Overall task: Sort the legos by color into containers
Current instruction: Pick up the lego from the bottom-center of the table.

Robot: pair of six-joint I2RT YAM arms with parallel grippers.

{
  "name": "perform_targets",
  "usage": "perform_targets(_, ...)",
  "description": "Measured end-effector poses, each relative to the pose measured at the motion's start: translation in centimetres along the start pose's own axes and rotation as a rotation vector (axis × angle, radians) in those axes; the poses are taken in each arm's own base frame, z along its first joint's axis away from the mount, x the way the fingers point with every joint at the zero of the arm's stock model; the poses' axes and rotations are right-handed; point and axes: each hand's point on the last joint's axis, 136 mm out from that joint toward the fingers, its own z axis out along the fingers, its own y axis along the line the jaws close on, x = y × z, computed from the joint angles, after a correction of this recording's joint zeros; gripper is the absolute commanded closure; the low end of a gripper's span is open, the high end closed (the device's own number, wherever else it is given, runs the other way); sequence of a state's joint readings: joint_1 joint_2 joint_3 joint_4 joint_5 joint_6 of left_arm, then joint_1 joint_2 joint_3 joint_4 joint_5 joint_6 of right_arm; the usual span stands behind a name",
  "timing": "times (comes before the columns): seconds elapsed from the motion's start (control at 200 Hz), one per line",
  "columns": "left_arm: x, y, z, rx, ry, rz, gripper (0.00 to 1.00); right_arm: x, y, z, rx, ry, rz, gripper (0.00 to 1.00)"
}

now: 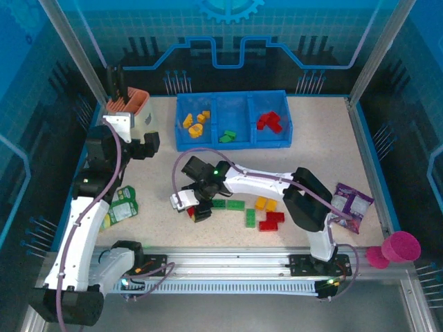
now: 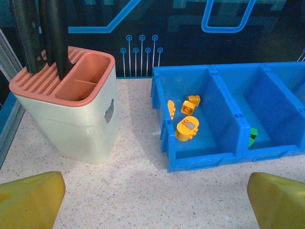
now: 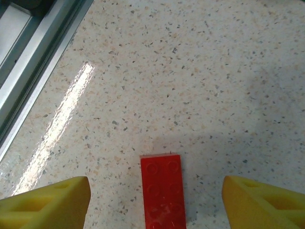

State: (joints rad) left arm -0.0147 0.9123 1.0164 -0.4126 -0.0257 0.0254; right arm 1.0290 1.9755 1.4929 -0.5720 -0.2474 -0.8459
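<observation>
- The speckled worktop (image 1: 332, 159) carries everything, with the two arm bases at its near edge.
- The blue tray (image 1: 235, 144) sits at the far side, its three compartments in a row. The left one holds orange legos (image 1: 196, 121), the middle one green legos (image 1: 227, 136), the right one red legos (image 1: 268, 122).
- A cream holder (image 1: 135, 111) with an orange rim stands just left of the tray, apart from it, with black handles (image 2: 43, 33) upright in its slots.
- The left end effector (image 2: 155, 200) hangs near the holder facing the tray, fingers wide apart, nothing between them.
- The right end effector (image 3: 157, 205) reaches across to the left-centre of the worktop, low over it, fingers spread.
- A purple packet (image 1: 351, 205) lies at the right, a green packet (image 1: 121, 207) at the left by the left arm.
- A pink cup (image 1: 400, 247) lies at the near right corner.
- Loose legos (image 1: 266, 214) in green, orange and red lie scattered in the near middle.
- One red brick (image 3: 162, 191) lies flat between the right fingers, touching neither.
</observation>
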Motion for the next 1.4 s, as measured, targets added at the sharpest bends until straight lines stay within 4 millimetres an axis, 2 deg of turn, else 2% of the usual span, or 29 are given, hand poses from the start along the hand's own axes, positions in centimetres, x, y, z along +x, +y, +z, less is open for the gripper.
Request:
perform_targets(0.33,0.3,0.0,0.2,0.004,0.003,0.0,0.01,2.2,-0.1,3.3,-0.016,0.052,0.025,0.2)
perform_targets(0.48,0.3,0.0,0.2,0.004,0.003,0.0,0.01,2.7,-0.1,4.0,-0.02,0.065,0.029,0.2)
perform_targets(0.655,0.3,0.0,0.4,0.004,0.003,0.0,0.01,2.8,-0.5,4.3,-0.004,0.067,0.034,0.33)
perform_targets(0.866,0.5,0.1,0.7,0.003,0.011,-0.002,0.01,3.8,-0.1,5.2,-0.027,0.078,0.042,0.42)
perform_targets(1.056,0.6,0.1,0.9,0.0,0.015,-0.003,0.01,3.8,0.4,5.2,-0.054,0.069,0.048,0.64)
perform_targets(1.156,0.6,0.2,0.9,0.0,0.016,-0.003,0.01,3.8,0.6,5.2,-0.064,0.065,0.05,0.71)
perform_targets(1.296,0.6,0.2,0.9,0.0,0.016,-0.003,0.01,4.0,0.3,4.9,-0.051,0.056,0.058,0.75)
perform_targets(1.401,0.7,0.2,1.0,0.0,0.017,-0.003,0.01,5.3,-1.3,3.5,-0.004,0.051,0.12,0.76)
